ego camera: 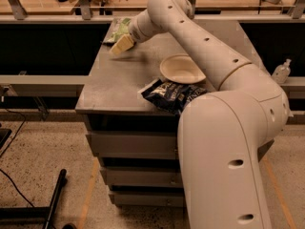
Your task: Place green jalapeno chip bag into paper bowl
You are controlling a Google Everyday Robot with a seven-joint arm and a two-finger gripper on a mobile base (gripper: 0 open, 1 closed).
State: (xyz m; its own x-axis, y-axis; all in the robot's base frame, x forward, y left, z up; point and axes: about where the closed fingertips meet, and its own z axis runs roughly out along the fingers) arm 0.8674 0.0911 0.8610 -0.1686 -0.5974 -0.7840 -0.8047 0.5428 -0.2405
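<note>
claw (pixel 121 45) nr crinkly green bag (pixel 117 27), no grip yet, round paper bowl (pixel 182 69) apart

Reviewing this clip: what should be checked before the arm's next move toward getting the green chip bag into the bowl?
1. Hand at target: ok. The hand is over the table's far left corner, right by the green jalapeno chip bag.
2. Bag gripped: not yet.
3. Paper bowl ready to receive: ok, nothing lies in it.
4. Route from bag to bowl: ok, only bare table between them.
5. Dark-blue chip bag out of the way: ok, it lies in front of the bowl at the near edge, not in it.
</note>
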